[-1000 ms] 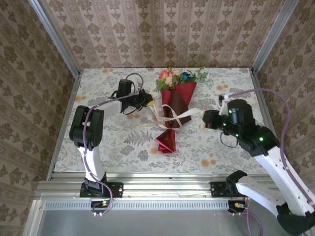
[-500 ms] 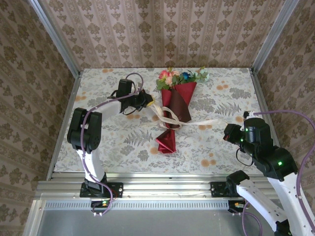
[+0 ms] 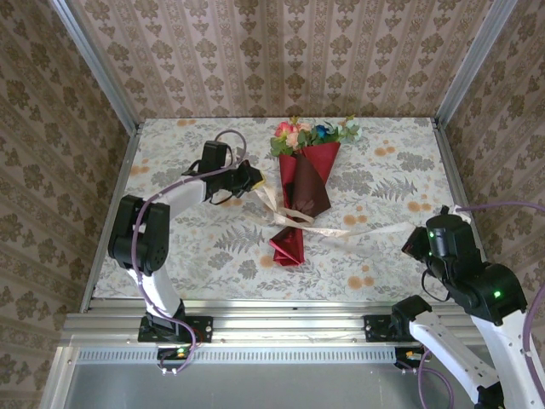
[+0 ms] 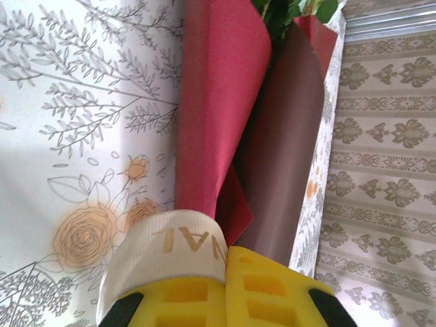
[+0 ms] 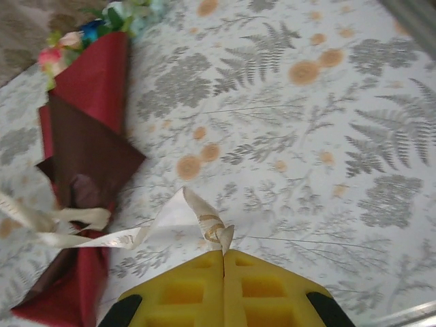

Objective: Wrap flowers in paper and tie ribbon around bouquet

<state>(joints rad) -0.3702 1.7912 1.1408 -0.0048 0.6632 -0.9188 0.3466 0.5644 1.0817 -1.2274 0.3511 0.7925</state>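
Note:
The bouquet [image 3: 305, 179] lies mid-table, with the flowers [image 3: 312, 134] poking out of the far end of a cone of red and maroon paper [image 3: 312, 189]. The cream ribbon [image 3: 341, 230] crosses the cone's narrow waist. One end runs left to my left gripper [image 3: 255, 179], shut on it. The other end stretches right to my right gripper [image 3: 414, 240], also shut on it. In the left wrist view the ribbon [image 4: 170, 248] curls over the yellow fingers [image 4: 272, 293] in front of the paper [image 4: 218, 102]. In the right wrist view the ribbon's tip [image 5: 216, 230] is pinched at the gripper [image 5: 223, 253], and the bouquet [image 5: 88, 129] lies far left.
The floral tablecloth [image 3: 383, 170] covers the table, bounded by metal rails [image 3: 255, 319] at the front and patterned walls on three sides. Purple cables [image 3: 502, 204] loop over both arms.
My right gripper has drawn back toward the near right corner, pulling its ribbon end out long and nearly straight. The ribbon loops at the cone's waist have shrunk. The left gripper barely shifted.

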